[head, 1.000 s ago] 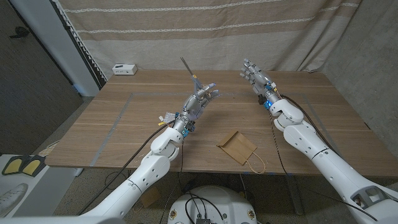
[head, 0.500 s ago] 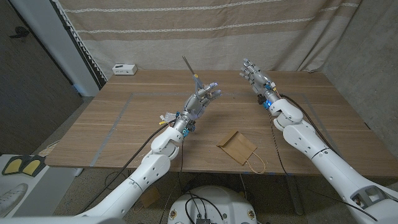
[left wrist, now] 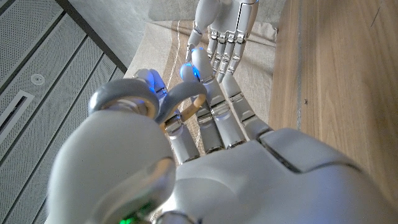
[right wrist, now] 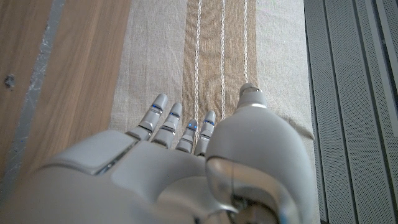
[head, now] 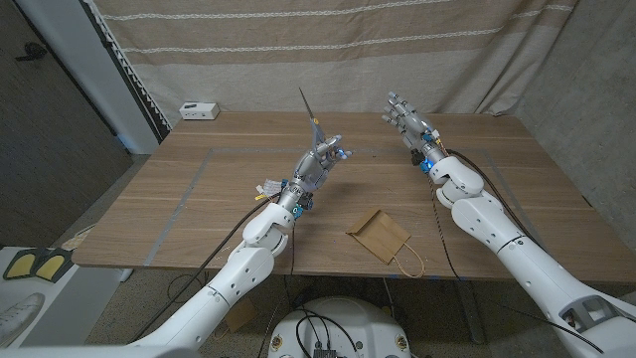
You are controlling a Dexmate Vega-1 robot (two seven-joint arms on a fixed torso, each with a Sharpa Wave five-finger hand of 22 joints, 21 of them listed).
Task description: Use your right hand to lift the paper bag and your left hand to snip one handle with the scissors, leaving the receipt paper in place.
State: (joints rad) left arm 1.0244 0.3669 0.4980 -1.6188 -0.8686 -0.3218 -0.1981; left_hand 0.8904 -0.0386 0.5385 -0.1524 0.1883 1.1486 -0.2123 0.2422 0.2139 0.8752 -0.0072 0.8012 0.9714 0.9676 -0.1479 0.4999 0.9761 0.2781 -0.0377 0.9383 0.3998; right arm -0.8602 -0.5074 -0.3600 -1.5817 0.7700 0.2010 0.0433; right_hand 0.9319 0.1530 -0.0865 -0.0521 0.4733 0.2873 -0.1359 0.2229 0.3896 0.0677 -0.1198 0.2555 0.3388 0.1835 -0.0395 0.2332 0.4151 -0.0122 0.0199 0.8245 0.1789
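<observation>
The left robot hand (head: 320,161) holds grey metal scissors (head: 309,109) aloft, the right robot hand (head: 405,121) hangs open and empty, so lifting the flat brown paper bag (head: 379,235) near the table (head: 199,199) front edge seems next.

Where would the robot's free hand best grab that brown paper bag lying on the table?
Probably by the looped handle sticking off the paper bag toward the table's near edge. The bag lies flat, so the right hand, open, would come down from above.
</observation>
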